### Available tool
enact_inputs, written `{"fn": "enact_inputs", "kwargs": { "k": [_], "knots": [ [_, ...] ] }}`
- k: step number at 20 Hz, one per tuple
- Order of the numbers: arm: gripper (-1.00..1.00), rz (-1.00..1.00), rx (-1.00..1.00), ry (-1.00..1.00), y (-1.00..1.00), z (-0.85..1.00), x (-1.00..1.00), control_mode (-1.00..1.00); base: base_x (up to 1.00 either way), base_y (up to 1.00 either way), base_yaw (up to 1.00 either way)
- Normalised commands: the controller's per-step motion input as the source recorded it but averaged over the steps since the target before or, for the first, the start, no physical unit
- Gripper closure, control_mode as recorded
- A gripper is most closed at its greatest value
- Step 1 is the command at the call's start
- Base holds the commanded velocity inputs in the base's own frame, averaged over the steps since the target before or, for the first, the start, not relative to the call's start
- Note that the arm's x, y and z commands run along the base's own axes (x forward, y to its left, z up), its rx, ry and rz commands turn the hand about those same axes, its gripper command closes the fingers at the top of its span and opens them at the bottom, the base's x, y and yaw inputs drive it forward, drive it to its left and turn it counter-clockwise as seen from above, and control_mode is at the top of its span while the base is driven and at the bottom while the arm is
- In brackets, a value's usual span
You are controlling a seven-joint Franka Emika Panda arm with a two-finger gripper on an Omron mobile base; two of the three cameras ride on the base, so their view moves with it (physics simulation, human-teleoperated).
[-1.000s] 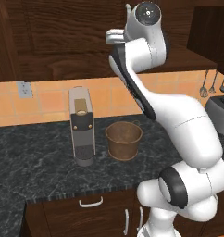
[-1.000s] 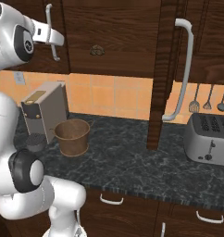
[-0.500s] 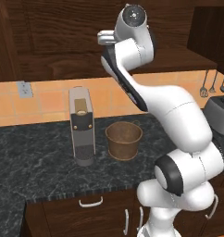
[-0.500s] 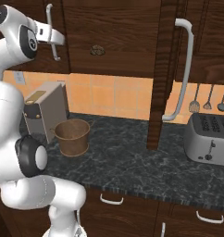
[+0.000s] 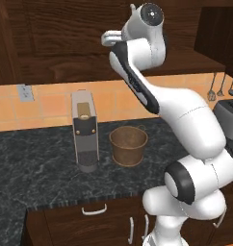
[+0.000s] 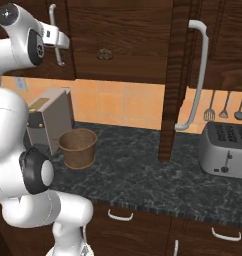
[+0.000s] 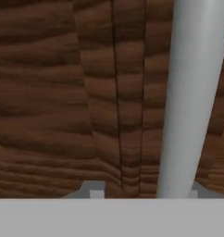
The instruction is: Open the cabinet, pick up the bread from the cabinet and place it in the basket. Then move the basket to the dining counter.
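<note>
The dark wood cabinet point(image 6: 118, 30) has its right door point(image 6: 174, 100) swung out edge-on, with that door's bar handle point(image 6: 199, 75) facing right. Inside, the small brown bread point(image 6: 105, 54) sits on the shelf. My gripper point(image 6: 63, 43) point(image 5: 106, 38) is up at the left door's silver handle point(image 6: 55, 20). In the hand view that handle point(image 7: 192, 92) runs between my fingertips point(image 7: 94, 190), close to the right one, and the gripper point(image 7: 144, 192) is open. The woven basket point(image 5: 129, 144) point(image 6: 78, 147) stands empty on the dark granite counter point(image 6: 143, 175). The dining counter is out of view.
A grey coffee machine point(image 5: 84, 129) point(image 6: 45, 120) stands just left of the basket. A silver toaster point(image 6: 225, 150) sits at the counter's right end, with utensils point(image 6: 225, 105) hanging above it. Low cabinets and a drawer point(image 5: 94, 211) lie below the counter's front edge.
My hand has shifted a little left, closer to the left door's handle, and the fingers have drawn nearer together around it. Basket, bread and open right door have not moved.
</note>
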Motion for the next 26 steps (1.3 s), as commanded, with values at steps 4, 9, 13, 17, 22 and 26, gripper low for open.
{"fn": "enact_inputs", "kwargs": {
  "k": [4, 9, 13, 17, 22, 26],
  "knots": [
    [1.0, 0.19, 0.02, -0.1, 1.0, -0.42, -0.64, -1.0, 0.0, 0.0, 0.0],
    [1.0, 0.07, 0.0, -0.02, 1.0, -0.03, -0.93, -1.0, 0.0, 0.0, 0.0],
    [1.0, 0.04, 0.0, 0.0, 1.0, 0.0, -0.97, -1.0, 0.0, 0.0, 0.0],
    [1.0, 0.08, 0.04, 0.02, 1.0, 0.0, -0.99, -1.0, 0.0, 0.0, 0.0],
    [1.0, 0.08, 0.04, 0.0, 1.0, 0.0, -1.0, -1.0, 0.0, 0.0, 0.0],
    [1.0, 0.09, 0.05, 0.0, 1.0, -0.19, -1.0, -1.0, 0.0, 0.0, 0.0]
  ]
}}
